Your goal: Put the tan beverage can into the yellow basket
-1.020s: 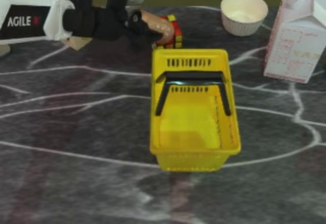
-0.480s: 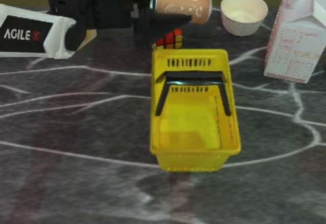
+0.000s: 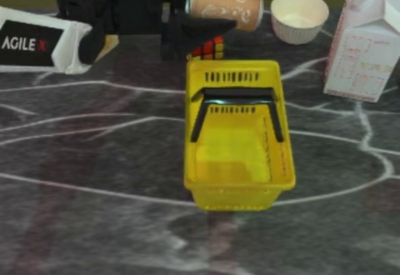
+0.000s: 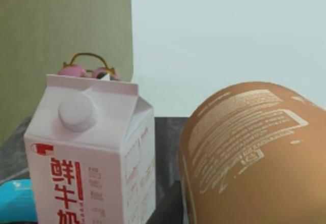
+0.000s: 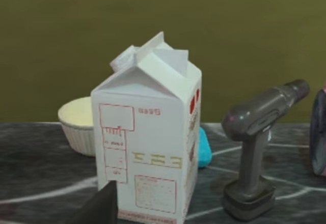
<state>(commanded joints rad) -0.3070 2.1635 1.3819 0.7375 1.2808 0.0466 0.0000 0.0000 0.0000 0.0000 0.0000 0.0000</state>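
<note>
left gripper (image 3: 178, 12) is clamped on the tan beverage can (image 3: 225, 5), holding it on its side in the air over the far edge of the table, dark end toward the wrist. in the left wrist view the can's printed side (image 4: 254, 163) fills the near field, so the grip looks solid; exact finger gap isn't visible, they're closed onto the can body.

yellow basket (image 3: 284, 162) sits mid-table, nearer than the can, black handles (image 3: 237, 94) folded across its far half. the can isn't over the opening yet.

step in hand, as i read it: carry and drop. tips:
- bring the can toward the near half of the basket, where the floor is bare, so it clears the handles
- keep height over the coloured cube (image 3: 209, 49) sitting just beyond the far rim
- lower before letting go; a can on its side will roll, so release low, axis along the basket's long side

milk carton (image 3: 365, 44) and white bowl (image 3: 300, 15) are off to the right, out of the path. right arm is outside the top view; its wrist camera faces the carton, the bowl and a drill (image 5: 257, 147).
</note>
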